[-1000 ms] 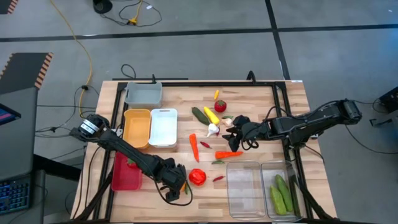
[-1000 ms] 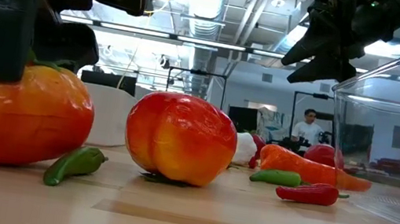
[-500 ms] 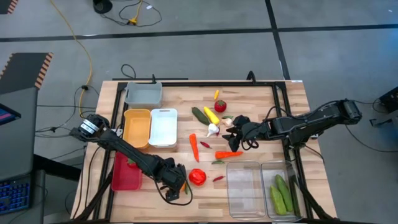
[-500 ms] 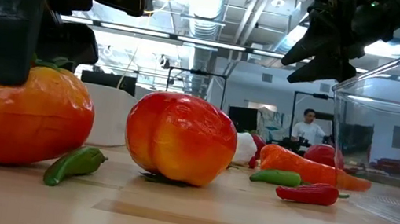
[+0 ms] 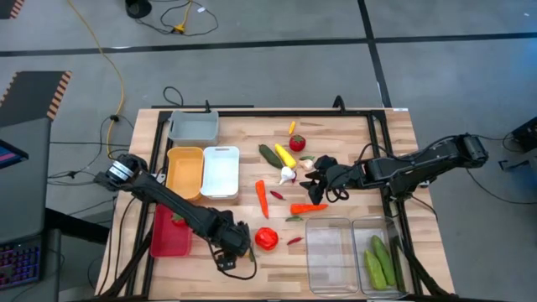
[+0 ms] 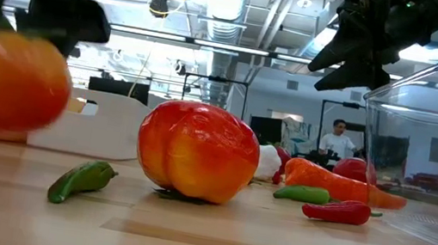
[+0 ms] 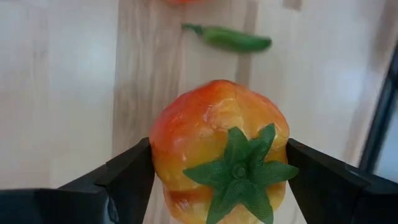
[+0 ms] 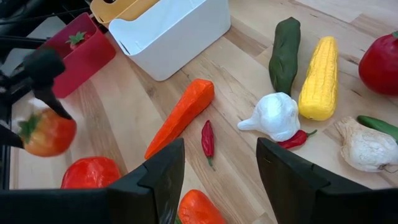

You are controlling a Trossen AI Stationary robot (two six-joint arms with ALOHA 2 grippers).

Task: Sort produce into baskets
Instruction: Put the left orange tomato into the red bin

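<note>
My left gripper (image 5: 228,252) is near the table's front edge, shut on an orange-red pepper (image 7: 217,143) with a green star-shaped stem cap. The pepper also shows in the low view (image 6: 2,86). A red pepper (image 5: 267,238) and a small green chili (image 6: 81,180) lie on the wood just right of it. My right gripper (image 5: 317,178) hovers open above the scattered produce: an orange carrot (image 8: 180,115), white garlic (image 8: 273,115), yellow corn (image 8: 320,78) and a red chili (image 8: 207,138). The red basket (image 5: 168,233) stands left of my left gripper. My left gripper pinches the orange-red pepper by two opposite sides (image 7: 158,149) between its two fingers (image 7: 124,171). The fingers come from above, pointing down. The pepper's green stem cap (image 7: 239,171) faces up, and the pepper is lifted clear of the table.
The yellow basket (image 5: 185,172), white basket (image 5: 221,172) and grey basket (image 5: 193,126) stand at the left and far left. Two clear bins (image 5: 329,252) stand at the front right, and the right one (image 5: 390,228) holds green cucumbers. A person (image 6: 338,140) stands far behind the table.
My left gripper has lifted the orange-red pepper off the table and carried it a little toward the table's left edge. The green chili and the red pepper stay where they were. My right gripper has kept still.
</note>
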